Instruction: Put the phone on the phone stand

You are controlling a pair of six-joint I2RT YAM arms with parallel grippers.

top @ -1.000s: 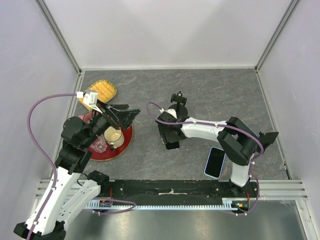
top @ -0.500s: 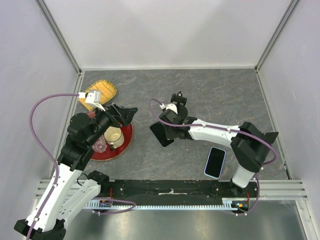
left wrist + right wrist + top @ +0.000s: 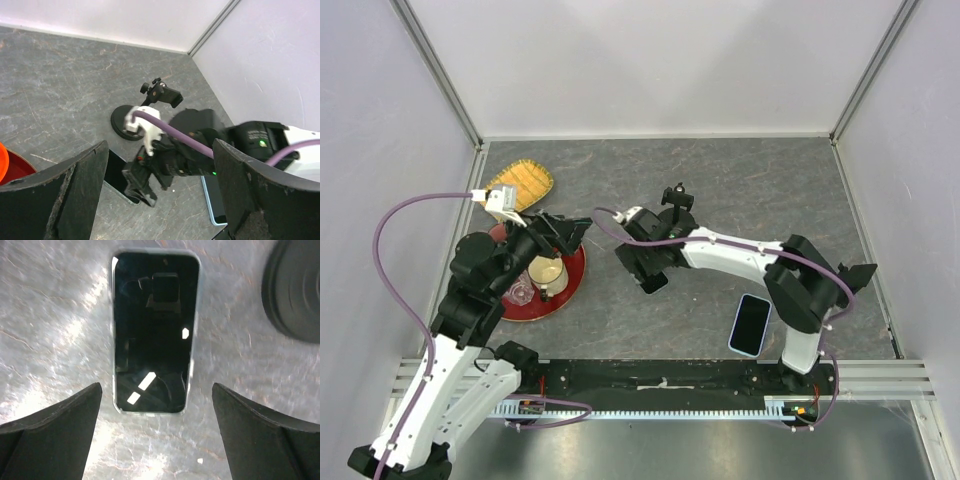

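A black-screened phone (image 3: 154, 332) lies flat on the grey table; it also shows in the top view (image 3: 659, 283) and the left wrist view (image 3: 116, 172). My right gripper (image 3: 157, 440) hovers open just above its near end, a finger on each side, touching nothing; it also shows in the top view (image 3: 646, 262). The black phone stand (image 3: 676, 198) stands just behind it, with its round base (image 3: 295, 295) and clamp head (image 3: 164, 94) visible. My left gripper (image 3: 570, 229) is open and empty, held above the red plate's right edge.
A second phone with a light blue edge (image 3: 751, 325) lies face up near the right arm's base. A red plate (image 3: 574, 283) with cups sits at the left. A yellow woven piece (image 3: 525, 180) lies behind it. Grey walls close in the table.
My right gripper has swung left and turned, and now sits lined up over the black phone. My left gripper has shifted slightly, still open.
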